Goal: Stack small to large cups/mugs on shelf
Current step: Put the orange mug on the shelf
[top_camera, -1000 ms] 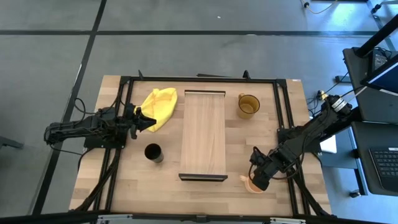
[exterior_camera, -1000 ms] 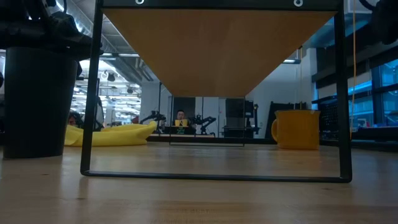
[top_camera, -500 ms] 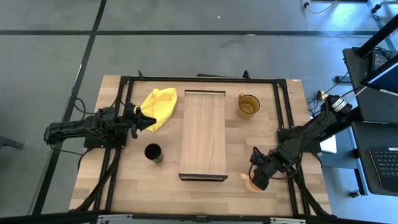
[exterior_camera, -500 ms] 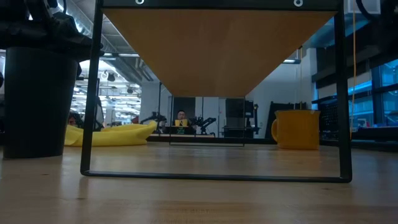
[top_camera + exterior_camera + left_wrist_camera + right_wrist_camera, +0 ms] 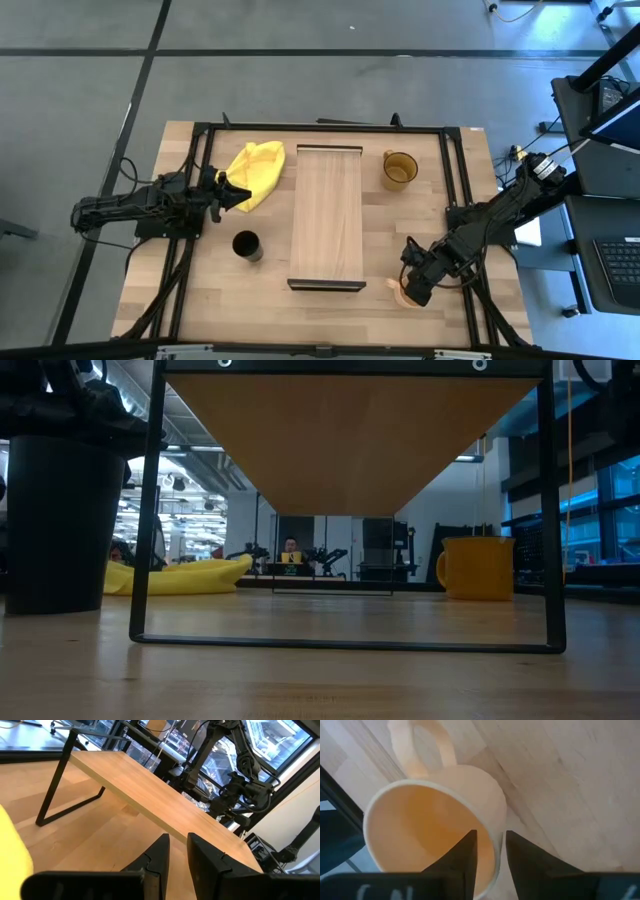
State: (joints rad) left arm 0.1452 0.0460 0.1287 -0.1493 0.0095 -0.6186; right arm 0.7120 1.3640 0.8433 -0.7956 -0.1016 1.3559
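Note:
The pale peach mug [image 5: 402, 296] is near the table's front edge, right of the shelf's near end. My right gripper [image 5: 410, 288] is over it and part open around its rim; the right wrist view shows the mug [image 5: 435, 815] with its handle [image 5: 425, 745] on the side away from the fingers. The amber mug [image 5: 398, 170] stands at the far right of the shelf [image 5: 326, 217]. The small black cup [image 5: 246, 245] stands left of the shelf. My left gripper [image 5: 243, 194] is part open and empty beside the yellow cloth [image 5: 255, 170]. My right gripper has one finger [image 5: 465, 857] inside the mug and one [image 5: 522, 857] outside it. The wall at the rim [image 5: 496, 845], opposite the handle, is between them, not yet pinched. The fingers come from above, slanting down. Whether the mug's base is on the table I cannot tell.
The shelf's dark end brackets [image 5: 150, 510] stand on the table, with open room under the board [image 5: 350, 430]. A dark frame [image 5: 320, 127] runs round the tabletop. A desk with a keyboard [image 5: 615, 262] stands beyond the table's right edge.

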